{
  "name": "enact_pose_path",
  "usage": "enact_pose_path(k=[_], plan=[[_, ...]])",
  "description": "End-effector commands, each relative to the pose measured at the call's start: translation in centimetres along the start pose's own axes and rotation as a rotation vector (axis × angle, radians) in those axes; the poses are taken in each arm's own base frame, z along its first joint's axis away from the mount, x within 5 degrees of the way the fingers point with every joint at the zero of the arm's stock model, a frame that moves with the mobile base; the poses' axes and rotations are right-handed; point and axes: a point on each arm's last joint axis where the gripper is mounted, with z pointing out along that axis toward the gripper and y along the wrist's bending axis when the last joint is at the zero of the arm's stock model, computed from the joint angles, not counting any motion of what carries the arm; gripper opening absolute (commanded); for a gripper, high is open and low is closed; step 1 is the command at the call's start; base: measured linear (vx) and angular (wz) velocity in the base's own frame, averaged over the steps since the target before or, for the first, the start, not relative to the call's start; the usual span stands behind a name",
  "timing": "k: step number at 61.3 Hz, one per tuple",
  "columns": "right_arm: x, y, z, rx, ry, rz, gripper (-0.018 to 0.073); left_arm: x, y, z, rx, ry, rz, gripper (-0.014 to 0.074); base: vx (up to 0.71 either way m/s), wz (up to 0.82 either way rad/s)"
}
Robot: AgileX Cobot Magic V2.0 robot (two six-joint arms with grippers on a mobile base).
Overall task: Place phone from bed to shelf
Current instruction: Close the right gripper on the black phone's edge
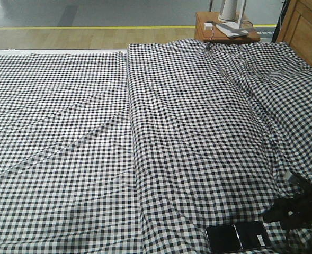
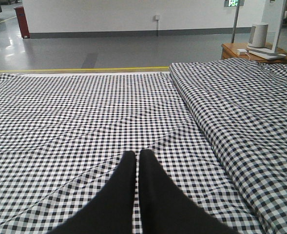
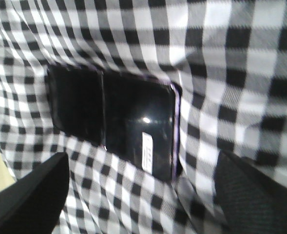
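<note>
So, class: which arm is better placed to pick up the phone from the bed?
Right. The right gripper, open, hangs over the phone, fingers either side. The left gripper, shut, faces out across the bed, no phone in its view.

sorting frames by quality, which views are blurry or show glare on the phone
Right wrist view: blurred throughout, with a small glare spot on the phone. Front view: sharp, faint shadows low on the bed. Left wrist view: sharp, floor reflections beyond the bed.
</note>
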Motion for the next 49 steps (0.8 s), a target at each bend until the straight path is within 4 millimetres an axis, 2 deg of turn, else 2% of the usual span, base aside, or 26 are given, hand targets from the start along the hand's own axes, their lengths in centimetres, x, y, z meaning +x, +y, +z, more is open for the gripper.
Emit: enact_pose_path(k=[1,29,49], plan=[[-1.2,0.9,-1.7,-0.063,-0.049,-0.032,0.0573,-0.6,0.1,0.0,-0.01,-0.076,-0.01,0.0001,0.0,0.0],[-0.4,-0.2,1.6,-0.142,-0.026,-0.004,0.0573,-0.6,0.1,0.0,-0.01,-0.076,-0.01,0.0001,0.0,0.0],[-0.5,1.1,5.3,-0.208,0.008,-0.034,0.0573,-0.6,0.1,0.0,-0.01,-0.076,-0.01,0.0001,0.0,0.0]])
